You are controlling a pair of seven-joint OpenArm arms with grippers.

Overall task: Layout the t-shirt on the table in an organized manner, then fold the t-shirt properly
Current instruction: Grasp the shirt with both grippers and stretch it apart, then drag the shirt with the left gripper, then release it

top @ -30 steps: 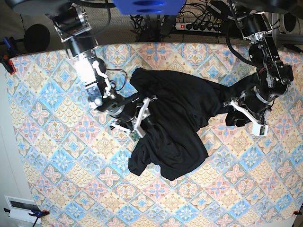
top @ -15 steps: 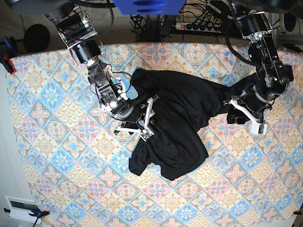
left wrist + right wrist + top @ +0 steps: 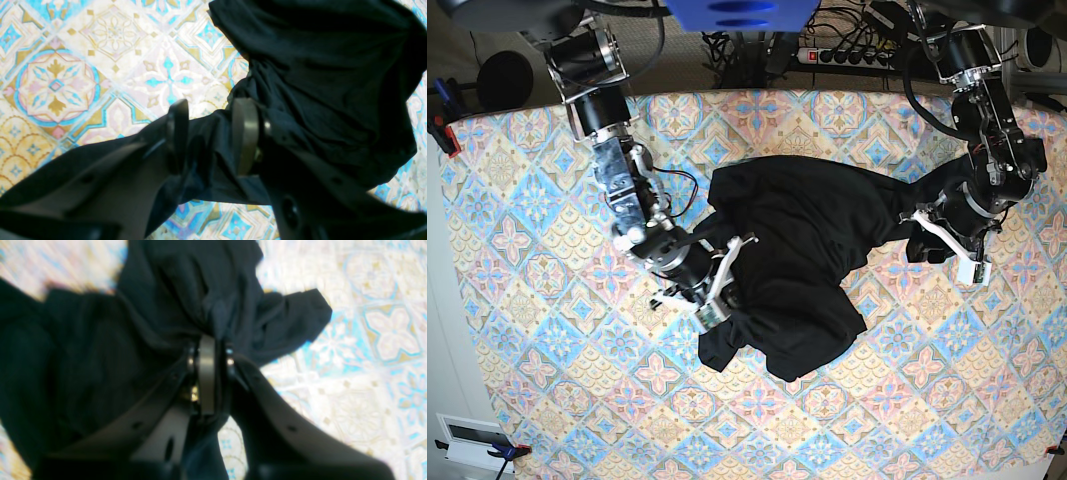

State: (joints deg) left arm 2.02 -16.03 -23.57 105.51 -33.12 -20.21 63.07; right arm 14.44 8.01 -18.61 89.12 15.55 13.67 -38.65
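Observation:
The black t-shirt (image 3: 797, 250) lies crumpled in the middle of the table (image 3: 547, 300), which is covered in a pastel tile-pattern cloth. My right gripper (image 3: 724, 283) sits at the shirt's left edge. In the right wrist view the right gripper (image 3: 207, 346) is shut, pinching a bunch of the t-shirt (image 3: 83, 356). My left gripper (image 3: 924, 238) is at the shirt's right end, where a stretch of fabric runs to it. In the left wrist view its fingers (image 3: 245, 133) stand apart with a thick fold of the t-shirt (image 3: 317, 66) filling the gap.
A power strip (image 3: 847, 55) and cables lie beyond the table's far edge. A red clamp (image 3: 445, 135) holds the cloth at the far left corner. A white device (image 3: 472, 440) sits off the near left corner. Patterned cloth shows all round the shirt.
My right gripper has closed on the shirt's left edge and moved toward the near side, drawing the fabric with it. The left arm has stayed put.

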